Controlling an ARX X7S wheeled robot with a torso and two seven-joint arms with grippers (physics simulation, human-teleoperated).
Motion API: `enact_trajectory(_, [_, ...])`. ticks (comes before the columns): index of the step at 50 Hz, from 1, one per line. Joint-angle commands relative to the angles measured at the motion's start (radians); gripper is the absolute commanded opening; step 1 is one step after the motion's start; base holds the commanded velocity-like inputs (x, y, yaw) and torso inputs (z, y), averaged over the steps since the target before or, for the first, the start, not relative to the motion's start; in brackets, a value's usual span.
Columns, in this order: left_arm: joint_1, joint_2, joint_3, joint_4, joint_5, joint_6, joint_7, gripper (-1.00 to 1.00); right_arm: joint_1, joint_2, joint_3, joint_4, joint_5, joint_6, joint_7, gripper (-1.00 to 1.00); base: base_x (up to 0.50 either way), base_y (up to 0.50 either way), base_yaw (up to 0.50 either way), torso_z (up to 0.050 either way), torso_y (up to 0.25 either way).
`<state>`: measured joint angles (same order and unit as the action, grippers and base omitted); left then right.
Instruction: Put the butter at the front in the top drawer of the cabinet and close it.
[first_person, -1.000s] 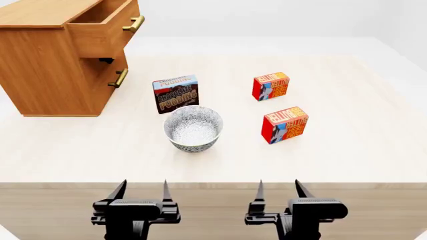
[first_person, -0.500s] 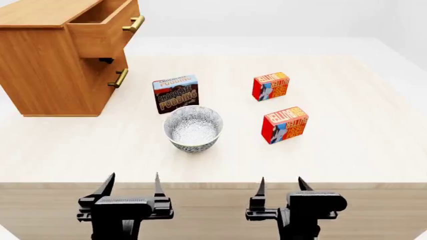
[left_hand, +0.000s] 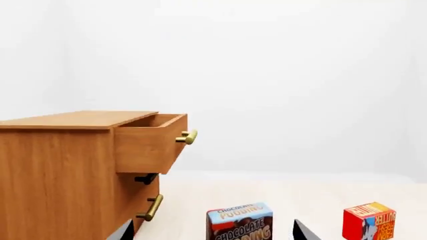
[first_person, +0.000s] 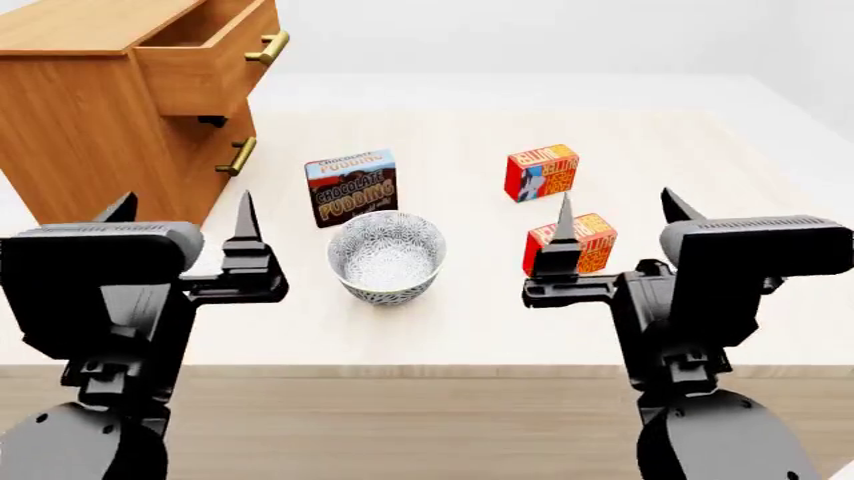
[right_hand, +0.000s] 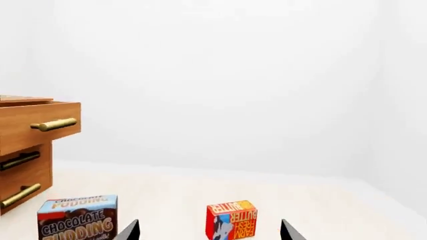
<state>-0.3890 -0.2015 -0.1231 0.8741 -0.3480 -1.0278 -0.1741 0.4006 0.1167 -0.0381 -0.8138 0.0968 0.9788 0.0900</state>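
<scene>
Two butter cartons stand at the table's right. The front butter (first_person: 594, 232) is partly hidden behind a finger of my right gripper (first_person: 618, 212), which hangs open and empty above the table's near side. The rear butter (first_person: 541, 172) stands farther back. My left gripper (first_person: 184, 215) is open and empty too, raised at the left. The cabinet (first_person: 94, 130) stands at the far left with its top drawer (first_person: 214, 55) pulled open. In the left wrist view, the top drawer (left_hand: 150, 145) juts out beyond my left gripper (left_hand: 213, 234). The right wrist view shows one butter carton (right_hand: 231, 220) beyond my right gripper (right_hand: 209, 232).
A chocolate pudding box (first_person: 351, 187) stands upright behind a patterned white bowl (first_person: 387, 255) in the middle of the table. The lower drawer's brass handle (first_person: 240, 157) sticks out under the open drawer. The table's front edge (first_person: 427, 368) runs under both arms.
Both arms have lifted from below the table's front edge to well above it, nearer the head camera. Both grippers stayed open. The objects have not moved.
</scene>
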Motion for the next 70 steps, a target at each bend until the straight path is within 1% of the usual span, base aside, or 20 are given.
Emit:
enact_trajectory(1, [-0.274, 0.008, -0.029, 0.053, -0.080, -0.387, -0.085, 1.00, 0.191, -0.042, 0.049, -0.049, 0.047, 0.247, 0.010, 1.00, 0.00, 0.00, 0.00, 0.000, 0.000])
enact_trajectory(4, [-0.291, 0.028, -0.057, 0.045, -0.107, -0.434, -0.071, 1.00, 0.191, -0.047, 0.043, -0.042, 0.058, 0.253, 0.009, 1.00, 0.00, 0.00, 0.00, 0.000, 0.000])
enact_trajectory(11, [-0.319, 0.025, -0.059, 0.070, -0.128, -0.462, -0.075, 1.00, 0.200, -0.078, 0.115, -0.068, 0.149, 0.268, -0.058, 1.00, 0.10, 0.00, 0.00, 0.000, 0.000])
enact_trajectory(16, [-0.313, 0.018, -0.054, 0.057, -0.127, -0.442, -0.080, 1.00, 0.197, -0.085, 0.143, -0.065, 0.188, 0.261, -0.071, 1.00, 0.44, 0.00, 0.00, 0.000, 0.000])
enact_trajectory(37, [-0.279, -0.024, -0.003, 0.003, -0.111, -0.343, -0.091, 1.00, 0.193, -0.070, 0.125, -0.009, 0.233, 0.202, -0.030, 1.00, 0.50, 0.00, 0.00, 0.000, 0.000])
enact_trajectory(70, [-0.242, -0.059, 0.019, -0.010, -0.123, -0.268, -0.085, 1.00, 0.187, -0.052, 0.108, 0.029, 0.298, 0.177, 0.044, 1.00, 0.50, 0.00, 0.00, 0.000, 0.001])
